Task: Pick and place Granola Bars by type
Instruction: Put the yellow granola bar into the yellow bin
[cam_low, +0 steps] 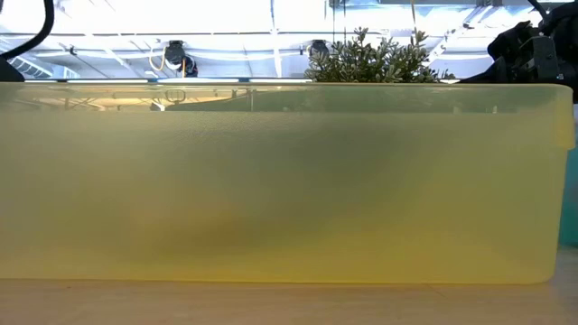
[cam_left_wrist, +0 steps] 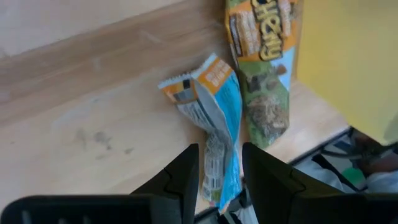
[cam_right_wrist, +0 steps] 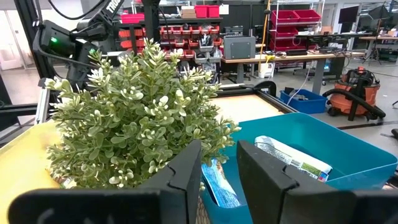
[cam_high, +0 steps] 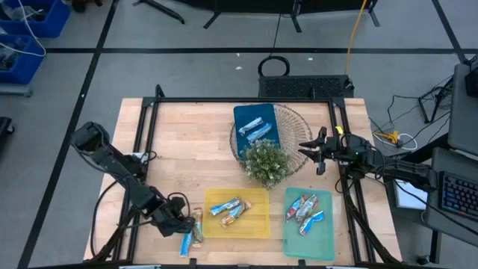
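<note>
- Right up close in the low view, the yellow tray [cam_low: 289, 181] fills almost everything.
- Down at the front left of the table [cam_high: 187, 142], the left pincer [cam_left_wrist: 219, 163] hangs over a blue bar [cam_left_wrist: 214, 118]. Its fingers are partly open, one on each side of the bar's end, and hold nothing that I can see.
- Beside it, touching, lies a green and orange bar [cam_left_wrist: 264, 74], just next to the yellow tray.
- Other bars already sit in the yellow tray, the teal tray [cam_high: 310, 235] and the blue tray [cam_high: 254, 119].
- Over by the green plant [cam_high: 265, 164], the right pincer [cam_high: 314, 149] waits, slightly open and empty.
- Those two bars are so close that the fingers might pinch both, or push the blue one off the table edge.
</note>
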